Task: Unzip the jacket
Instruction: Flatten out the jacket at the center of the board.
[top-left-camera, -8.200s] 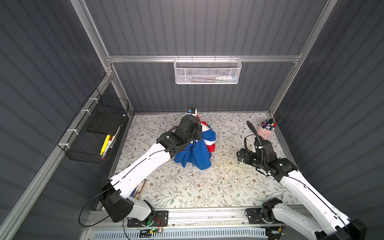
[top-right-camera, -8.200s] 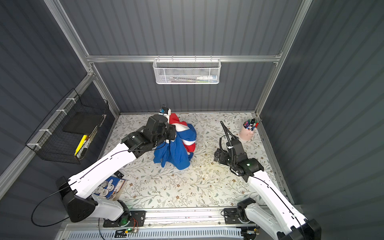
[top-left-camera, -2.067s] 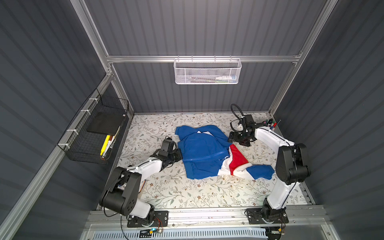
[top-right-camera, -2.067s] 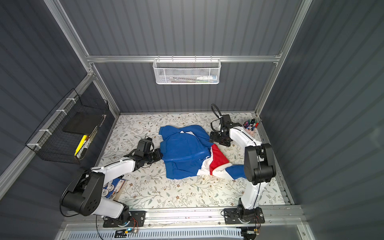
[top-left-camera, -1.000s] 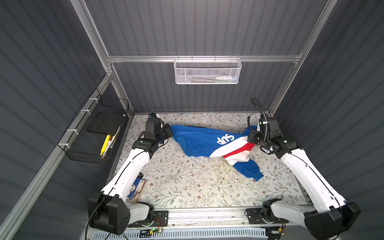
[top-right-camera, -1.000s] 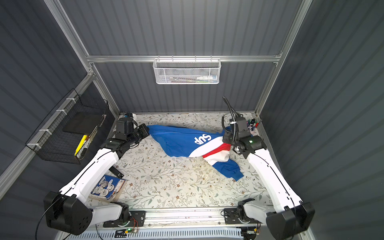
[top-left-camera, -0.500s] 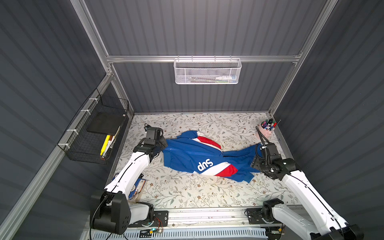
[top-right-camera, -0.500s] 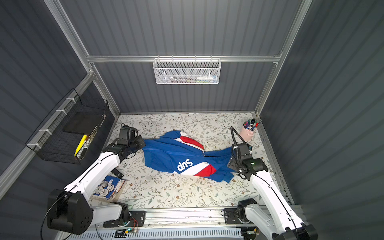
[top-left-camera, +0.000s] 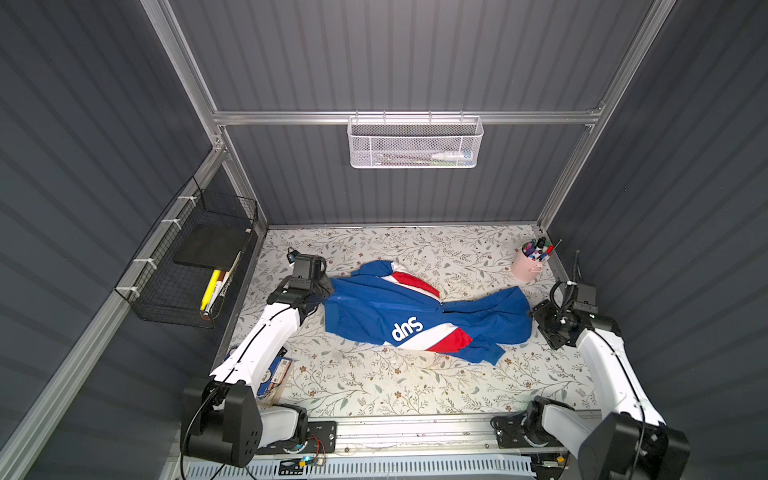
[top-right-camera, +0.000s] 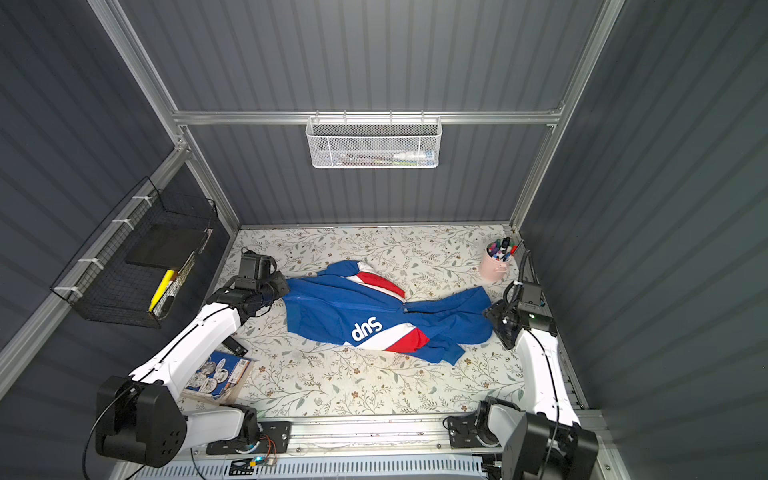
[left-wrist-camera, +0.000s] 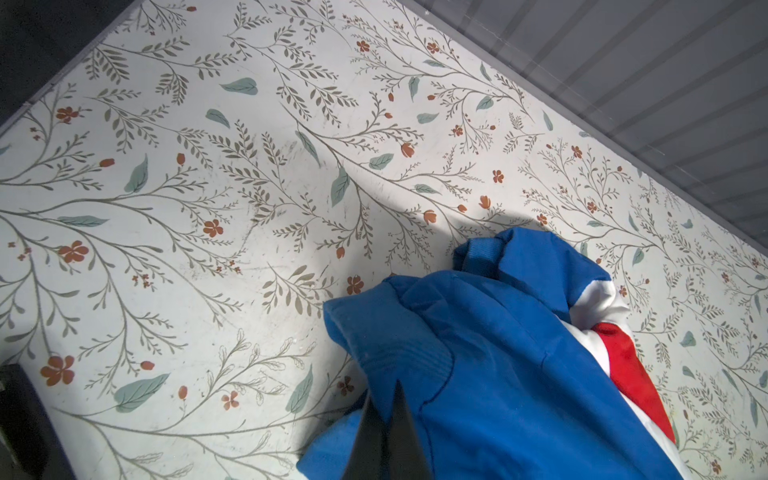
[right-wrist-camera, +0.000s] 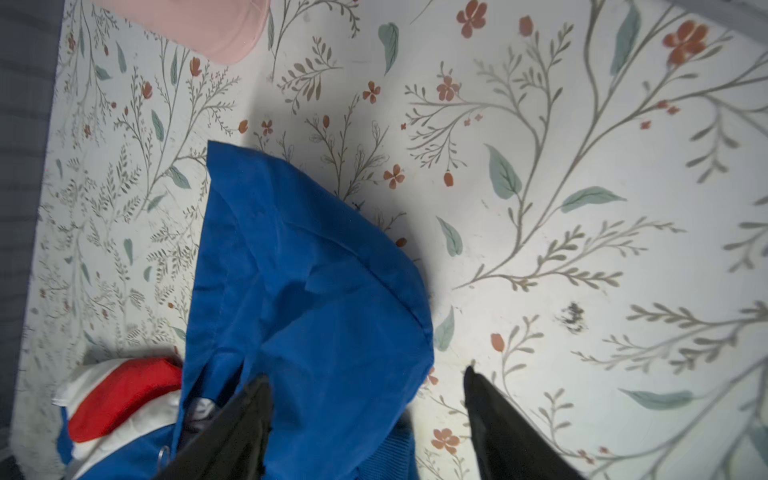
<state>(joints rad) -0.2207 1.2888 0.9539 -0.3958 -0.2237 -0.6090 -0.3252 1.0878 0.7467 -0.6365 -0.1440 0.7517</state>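
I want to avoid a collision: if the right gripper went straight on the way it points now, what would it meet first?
Most likely the blue hood of the jacket: it lies just ahead of the right gripper, partly between its open fingers. Depth is unclear.

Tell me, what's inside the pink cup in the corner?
The pink cup holds a bunch of colored markers standing up. Only their tops poke out. The cup's wall hides their lower parts and anything lying at the bottom.

The jacket (top-left-camera: 374, 307), stretched in the air a second ago, now lies on the tabletop (top-left-camera: 374, 382); the right tool (right-wrist-camera: 365, 374) has let go.
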